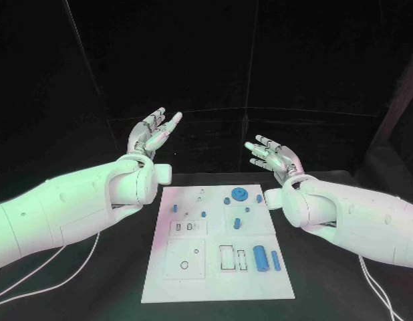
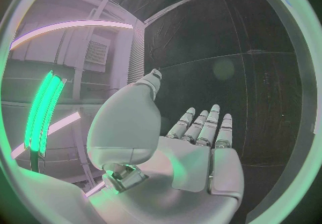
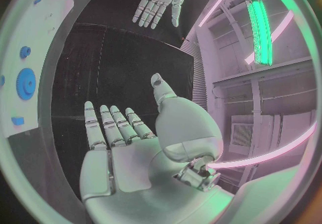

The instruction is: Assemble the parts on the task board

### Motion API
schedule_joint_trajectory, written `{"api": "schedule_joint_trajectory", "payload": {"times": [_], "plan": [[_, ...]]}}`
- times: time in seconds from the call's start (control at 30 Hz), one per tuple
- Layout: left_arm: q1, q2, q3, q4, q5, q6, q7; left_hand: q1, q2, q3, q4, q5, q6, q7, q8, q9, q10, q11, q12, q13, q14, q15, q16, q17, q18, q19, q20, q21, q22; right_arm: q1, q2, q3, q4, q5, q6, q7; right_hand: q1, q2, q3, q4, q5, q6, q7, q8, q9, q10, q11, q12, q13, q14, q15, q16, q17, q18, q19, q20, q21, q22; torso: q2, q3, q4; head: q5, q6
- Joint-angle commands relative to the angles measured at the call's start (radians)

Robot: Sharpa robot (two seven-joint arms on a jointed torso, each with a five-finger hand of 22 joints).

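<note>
The white task board point(image 1: 216, 274) lies flat in the middle of the black table. Small blue parts sit on it: a round gear-like piece point(image 1: 239, 194), a tall cylinder point(image 1: 260, 257) and a thinner peg point(image 1: 276, 261) near its right side. My left hand point(image 1: 154, 134) is raised above the table beyond the board's far left corner, fingers straight and apart, holding nothing; its palm point(image 2: 198, 162) faces my right hand. My right hand point(image 1: 274, 157) is raised beyond the far right corner, fingers spread and empty point(image 3: 127, 143). The board's blue gear point(image 3: 26, 83) shows beside it.
Black table surface point(image 1: 322, 281) surrounds the board on all sides. White cables point(image 1: 33, 281) trail under my left arm, and another cable point(image 1: 375, 287) runs under my right arm. A black curtain backs the table.
</note>
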Motion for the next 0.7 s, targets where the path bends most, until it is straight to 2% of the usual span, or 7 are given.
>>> {"api": "schedule_joint_trajectory", "payload": {"times": [0.03, 0.13, 0.27, 0.37, 0.47, 0.6, 0.7], "plan": [[0.007, 0.006, -0.002, -0.015, 0.028, 0.099, 0.052, 0.048, -0.002, 0.009, 0.014, 0.006, 0.019, 0.073, 0.007, 0.003, 0.019, 0.011, 0.005, 0.003, 0.025, 0.006, 0.01, 0.004, 0.024, 0.007, 0.016, 0.008, 0.003, 0.012, 0.014, -0.003, -0.036, -0.095, 0.187, -0.063, 0.095, 0.013, 0.007, -0.041, 0.01, 0.108, 0.135, 0.019, 0.011, 0.171, 0.041, 0.022, 0.013, 0.215, 0.031, 0.041, 0.017, 0.038, 0.069, 0.011, 0.019, 0.01, 0.0, -0.0001, -0.0005, 0.0, 0.0], [0.007, 0.006, -0.002, -0.015, 0.028, 0.099, 0.052, 0.048, 0.007, 0.012, 0.013, 0.006, 0.033, 0.085, 0.01, 0.004, 0.041, 0.022, 0.009, 0.005, 0.056, 0.009, 0.017, 0.009, 0.027, 0.027, 0.019, 0.014, 0.007, 0.019, 0.024, -0.004, -0.059, -0.112, 0.223, -0.075, 0.144, 0.023, 0.028, -0.07, 0.01, 0.251, 0.139, 0.042, 0.023, 0.384, 0.035, 0.059, 0.027, 0.405, 0.009, 0.095, 0.029, 0.059, 0.198, 0.01, 0.051, 0.028, 0.0, -0.0001, -0.0005, 0.0, 0.0], [0.007, 0.006, -0.002, -0.015, 0.028, 0.099, 0.052, 0.049, 0.023, 0.018, 0.009, 0.006, 0.071, 0.105, 0.017, 0.009, 0.109, 0.045, 0.021, 0.012, 0.169, 0.022, 0.045, 0.025, 0.018, 0.094, 0.022, 0.034, 0.02, 0.023, 0.028, -0.005, -0.069, -0.12, 0.24, -0.081, 0.174, 0.025, 0.042, -0.093, 0.009, 0.384, 0.122, 0.056, 0.03, 0.492, 0.015, 0.081, 0.029, 0.473, -0.013, 0.113, 0.028, 0.081, 0.27, 0.009, 0.079, 0.039, 0.0, -0.0001, -0.0005, 0.0, 0.0], [0.005, -0.012, -0.007, -0.026, 0.028, 0.131, 0.048, 0.054, 0.04, 0.024, 0.004, 0.008, 0.145, 0.114, 0.032, 0.017, 0.301, 0.083, 0.065, 0.034, 0.369, 0.039, 0.107, 0.055, 0.003, 0.29, 0.019, 0.101, 0.058, 0.024, 0.011, -0.005, -0.093, -0.36, 0.162, -0.02, 0.198, 0.02, 0.055, -0.118, 0.006, 0.528, 0.105, 0.072, 0.036, 0.56, -0.007, 0.092, 0.027, 0.554, -0.038, 0.131, 0.029, 0.103, 0.324, 0.006, 0.109, 0.047, -0.004, 0.0021, -0.0022, 0.006, -0.008], [0.004, -0.025, -0.012, -0.015, 0.026, 0.139, 0.049, 0.058, 0.058, 0.022, -0.011, 0.009, 0.316, 0.131, 0.075, 0.038, 0.555, 0.058, 0.136, 0.06, 0.489, 0.009, 0.158, 0.072, 0.027, 0.534, 0.015, 0.201, 0.104, 0.031, 0.011, -0.005, -0.104, -0.444, 0.15, -0.022, 0.218, 0.01, 0.072, -0.126, 0.007, 0.613, 0.09, 0.075, 0.036, 0.623, -0.028, 0.093, 0.026, 0.634, -0.062, 0.142, 0.031, 0.107, 0.381, -0.01, 0.141, 0.057, -0.002, 0.0029, -0.0012, 0.006, -0.007], [0.003, -0.055, -0.016, 0.017, 0.013, 0.15, 0.044, 0.06, 0.075, 0.011, -0.038, 0.004, 0.52, 0.115, 0.126, 0.058, 0.665, 0.027, 0.168, 0.059, 0.618, -0.028, 0.203, 0.088, 0.053, 0.664, 0.004, 0.257, 0.123, 0.049, 0.01, -0.005, -0.114, -0.558, 0.145, -0.036, 0.239, -0.012, 0.106, -0.129, 0.001, 0.664, 0.075, 0.069, 0.035, 0.694, -0.048, 0.081, 0.025, 0.732, -0.094, 0.143, 0.037, 0.107, 0.45, -0.041, 0.179, 0.068, 0.011, 0.0013, -0.0031, 0.003, -0.003], [0.003, -0.082, -0.017, 0.051, 0.003, 0.158, 0.039, 0.069, 0.082, 0.004, -0.065, 0.006, 0.574, 0.098, 0.138, 0.058, 0.727, 0.008, 0.18, 0.057, 0.702, -0.055, 0.229, 0.106, 0.052, 0.74, -0.017, 0.286, 0.131, 0.065, 0.008, -0.005, -0.117, -0.652, 0.151, -0.06, 0.255, -0.03, 0.131, -0.13, -0.002, 0.702, 0.062, 0.07, 0.037, 0.753, -0.067, 0.08, 0.028, 0.806, -0.119, 0.154, 0.048, 0.107, 0.501, -0.068, 0.21, 0.078, 0.023, -0.001, -0.0028, 0.0, -0.001]]}}
